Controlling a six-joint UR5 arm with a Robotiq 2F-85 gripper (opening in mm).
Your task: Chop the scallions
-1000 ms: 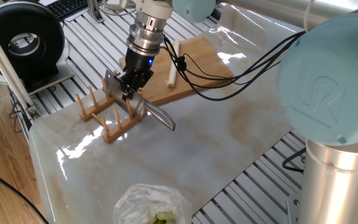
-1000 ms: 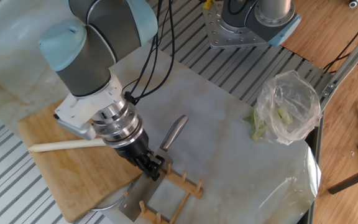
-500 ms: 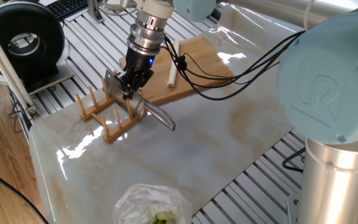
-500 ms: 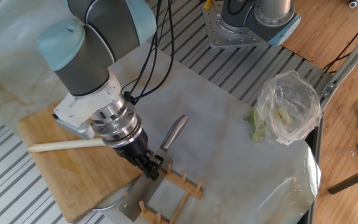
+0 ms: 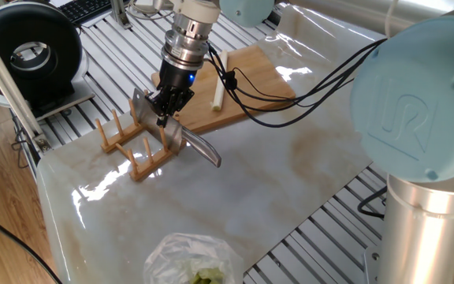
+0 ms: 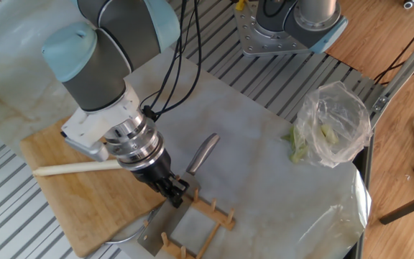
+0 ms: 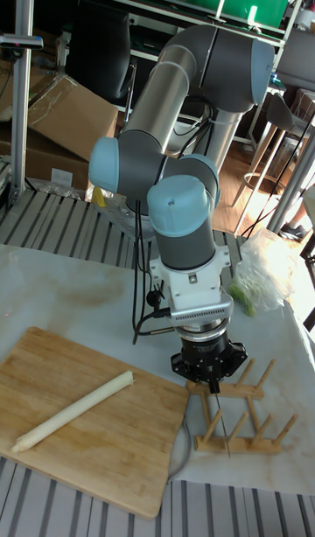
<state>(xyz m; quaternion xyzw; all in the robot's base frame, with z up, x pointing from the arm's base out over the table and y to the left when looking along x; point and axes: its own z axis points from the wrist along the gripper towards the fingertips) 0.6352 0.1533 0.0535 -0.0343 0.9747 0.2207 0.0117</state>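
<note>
Pointing down at a tilt, the end effector clamps the cleaver at the wooden rack.

Your scallions were one whole stalk — long, thin, pale cream-white, not yet cut into pieces. It lay flat on the wooden cutting board, set at a slant across the board's surface. In one fixed view the stalk sat near the middle of the board, and in the other fixed view you could see it lying lengthwise across the board — one end partly hidden behind the arm.
</note>
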